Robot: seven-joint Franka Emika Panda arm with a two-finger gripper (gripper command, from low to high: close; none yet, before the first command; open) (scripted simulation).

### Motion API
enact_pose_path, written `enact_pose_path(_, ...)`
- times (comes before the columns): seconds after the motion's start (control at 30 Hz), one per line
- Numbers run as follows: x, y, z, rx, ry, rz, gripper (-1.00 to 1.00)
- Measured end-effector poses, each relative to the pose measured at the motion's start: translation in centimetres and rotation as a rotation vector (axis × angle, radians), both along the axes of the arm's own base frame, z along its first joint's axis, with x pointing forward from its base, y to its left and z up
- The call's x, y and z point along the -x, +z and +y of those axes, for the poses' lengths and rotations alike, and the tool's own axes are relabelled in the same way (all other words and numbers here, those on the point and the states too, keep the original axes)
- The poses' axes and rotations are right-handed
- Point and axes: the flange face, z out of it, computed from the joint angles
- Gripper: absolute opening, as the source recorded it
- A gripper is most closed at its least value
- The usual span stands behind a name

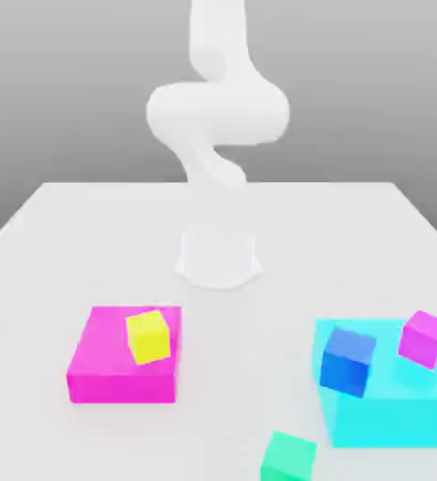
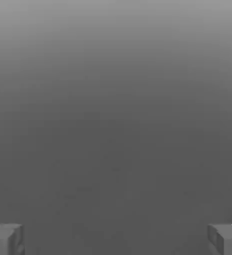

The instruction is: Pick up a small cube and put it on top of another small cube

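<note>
The small green cube lies on the white table at the front edge, just in front of the big cyan block. A small yellow cube rests tilted on the big magenta block. A small blue cube and a small magenta cube sit on the cyan block. In the hand view my gripper is open, its two grey fingertips far apart with nothing between them, facing plain grey background. The white arm rises folded behind the table's middle.
The arm's round white base stands mid-table. The white table spreads wide around the blocks, with bare surface between the magenta and cyan blocks.
</note>
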Motion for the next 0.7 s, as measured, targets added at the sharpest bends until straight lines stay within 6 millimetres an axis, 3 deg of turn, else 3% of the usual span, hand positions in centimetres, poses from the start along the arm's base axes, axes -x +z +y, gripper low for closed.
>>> enact_pose_path(0.17, -6.0, -7.7, 1.4, 0.006, -0.081, 0.135, 0.00)
enact_pose_path(0.37, -10.9, -18.0, 2.6, -0.003, -0.159, 0.288, 0.00)
enact_pose_path(0.53, -13.1, -26.9, 3.6, -0.026, -0.213, 0.412, 0.00)
enact_pose_path(0.7, -13.6, -35.8, 4.9, -0.067, -0.258, 0.535, 0.00)
